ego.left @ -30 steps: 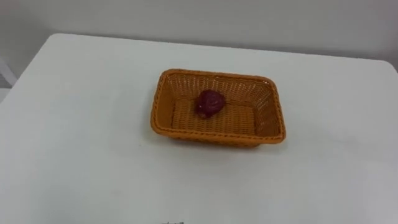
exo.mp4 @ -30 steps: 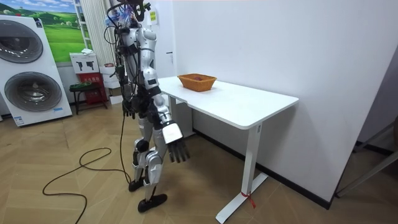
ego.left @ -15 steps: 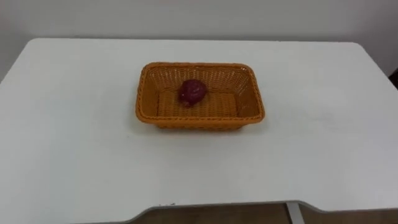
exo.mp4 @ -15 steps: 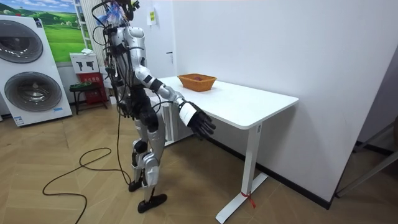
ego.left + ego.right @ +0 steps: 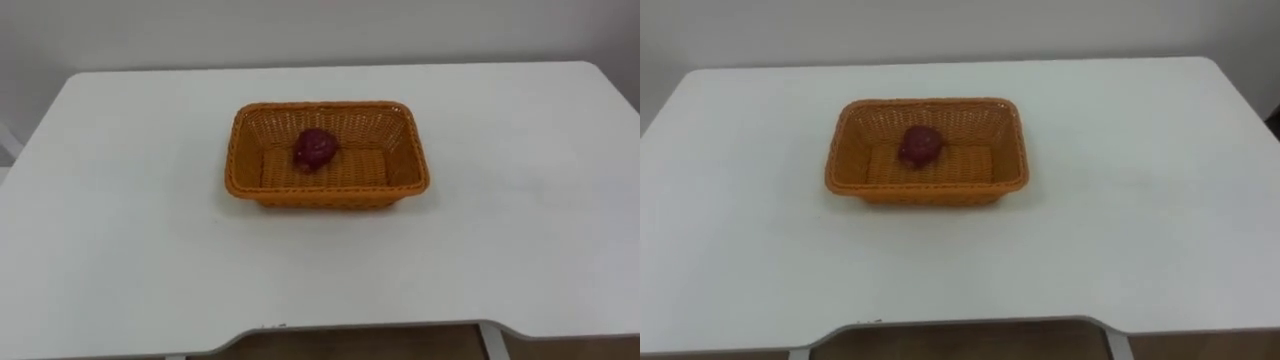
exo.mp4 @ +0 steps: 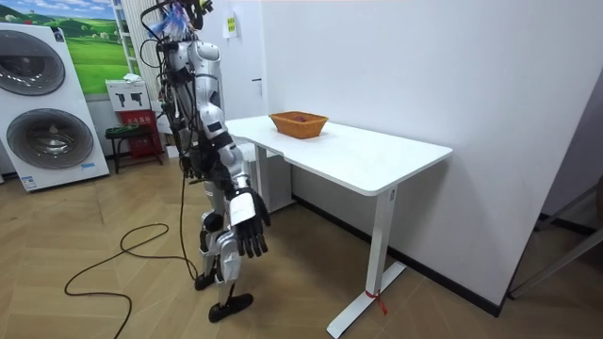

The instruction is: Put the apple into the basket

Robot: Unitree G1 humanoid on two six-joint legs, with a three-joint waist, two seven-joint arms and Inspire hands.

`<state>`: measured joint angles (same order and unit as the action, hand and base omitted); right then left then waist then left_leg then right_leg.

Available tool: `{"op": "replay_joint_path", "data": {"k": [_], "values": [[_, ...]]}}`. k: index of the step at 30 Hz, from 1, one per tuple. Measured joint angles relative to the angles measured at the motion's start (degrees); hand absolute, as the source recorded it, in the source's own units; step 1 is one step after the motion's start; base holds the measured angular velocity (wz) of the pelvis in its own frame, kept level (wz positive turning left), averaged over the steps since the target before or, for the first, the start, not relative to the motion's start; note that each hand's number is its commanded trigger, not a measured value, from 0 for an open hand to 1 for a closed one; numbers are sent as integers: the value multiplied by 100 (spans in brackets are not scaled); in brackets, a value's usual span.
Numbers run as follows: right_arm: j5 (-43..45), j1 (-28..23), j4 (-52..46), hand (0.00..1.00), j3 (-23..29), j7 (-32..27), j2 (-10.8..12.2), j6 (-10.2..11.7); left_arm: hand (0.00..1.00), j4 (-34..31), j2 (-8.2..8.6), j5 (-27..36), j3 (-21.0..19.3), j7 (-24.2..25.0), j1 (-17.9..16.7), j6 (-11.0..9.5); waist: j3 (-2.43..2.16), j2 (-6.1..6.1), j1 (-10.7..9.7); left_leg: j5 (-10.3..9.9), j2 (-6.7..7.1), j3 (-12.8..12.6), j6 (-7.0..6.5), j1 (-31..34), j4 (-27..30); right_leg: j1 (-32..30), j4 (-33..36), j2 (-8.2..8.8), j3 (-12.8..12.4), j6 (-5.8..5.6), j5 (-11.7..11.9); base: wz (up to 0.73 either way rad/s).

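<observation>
A dark red apple (image 5: 314,148) lies in the far left part of an orange wicker basket (image 5: 326,194), which stands on a white table (image 5: 150,250) a little beyond its middle. In the room view the basket (image 6: 299,123) sits about midway along the table's length, and I stand upright at the long side of the table, a step back from it. My right hand (image 6: 247,226) hangs open beside my thigh with nothing in it. My left hand (image 6: 191,170) is by the far hip, partly hidden by my body.
The table (image 6: 367,160) stands against a white wall. Washing machines (image 6: 47,104) and a small green stool (image 6: 122,137) stand at the room view's left. Bare wooden floor (image 6: 311,273) lies around me.
My right arm, stretched out toward the table half a second ago, has dropped back beside my thigh. The eye views have shifted with my head; basket and apple have not moved.
</observation>
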<state>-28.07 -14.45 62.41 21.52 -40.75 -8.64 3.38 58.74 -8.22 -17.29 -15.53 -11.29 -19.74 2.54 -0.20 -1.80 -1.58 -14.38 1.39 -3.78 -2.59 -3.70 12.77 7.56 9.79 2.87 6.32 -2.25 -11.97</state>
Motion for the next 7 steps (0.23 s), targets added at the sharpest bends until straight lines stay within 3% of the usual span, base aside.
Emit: {"op": "replay_joint_path", "data": {"k": [7], "values": [[-173, -15, 497, 0, -30, 491, 31, -320, 0, 27, 23, 44, 2, 215, 25, 96, 6, 21, -1, -5, -3, -17, -5, -4, 25, -9, 22, 4, -14, 1, 1, 0]]}}
